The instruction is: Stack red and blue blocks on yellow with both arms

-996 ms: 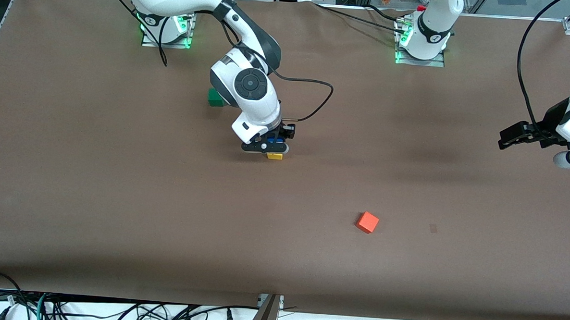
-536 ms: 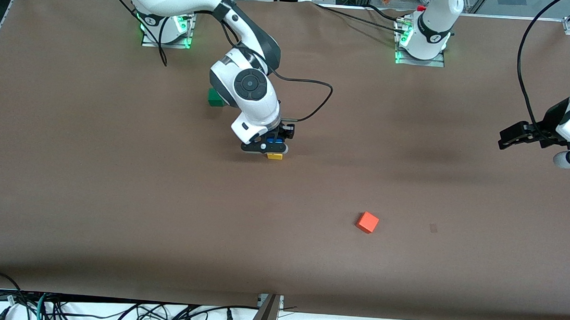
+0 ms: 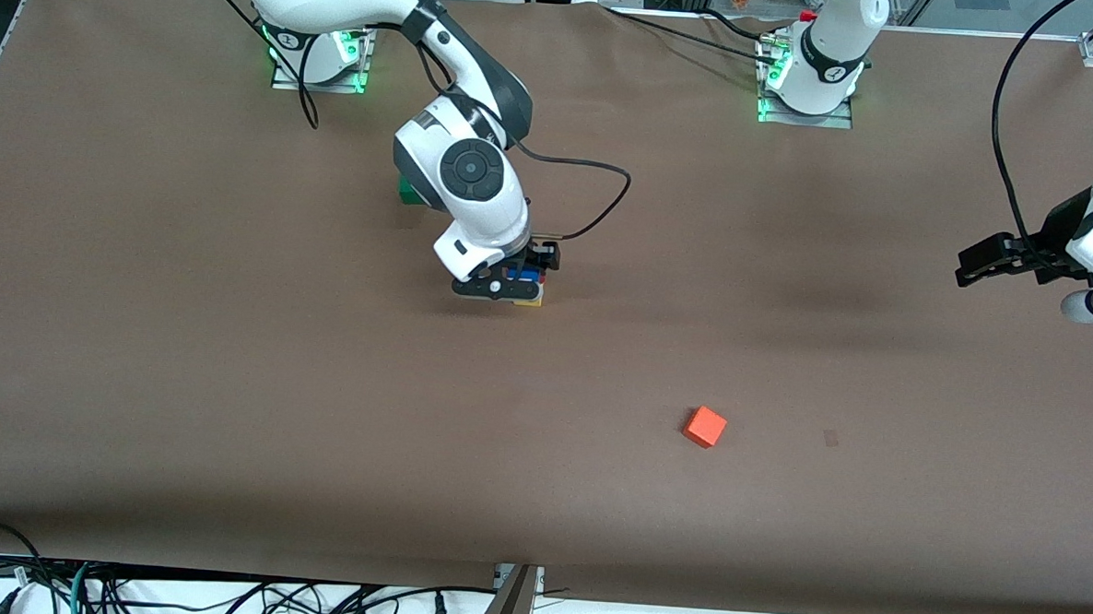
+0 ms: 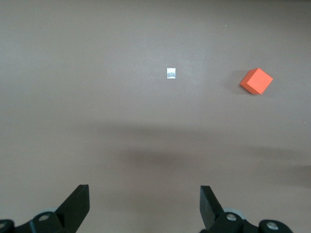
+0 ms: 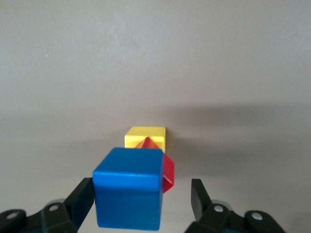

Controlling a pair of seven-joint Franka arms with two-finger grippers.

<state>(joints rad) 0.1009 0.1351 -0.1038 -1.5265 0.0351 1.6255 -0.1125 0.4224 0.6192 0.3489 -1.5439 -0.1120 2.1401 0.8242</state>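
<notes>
The yellow cube (image 5: 145, 135) sits mid-table with the red cube (image 5: 166, 172) on it, turned at an angle, and the blue cube (image 5: 129, 194) on top. In the front view the blue cube (image 3: 530, 275) and the yellow cube (image 3: 531, 299) peek out beside the right gripper (image 3: 509, 283), and a bit of the red cube shows too. The right gripper (image 5: 141, 190) is open around the blue cube: one finger is against its side, the other stands apart. The left gripper (image 3: 971, 267) waits open and empty in the air at the left arm's end of the table; it also shows in the left wrist view (image 4: 144, 204).
An orange cube (image 3: 705, 427) lies nearer the front camera, toward the left arm's end; it also shows in the left wrist view (image 4: 256, 81). A green cube (image 3: 408, 190) is partly hidden by the right arm's wrist. A small pale mark (image 4: 171, 73) is on the brown table cover (image 3: 230, 376).
The right arm's wrist and gripper have shifted slightly toward the right arm's end of the table. The stack stays in place. The left arm has not moved.
</notes>
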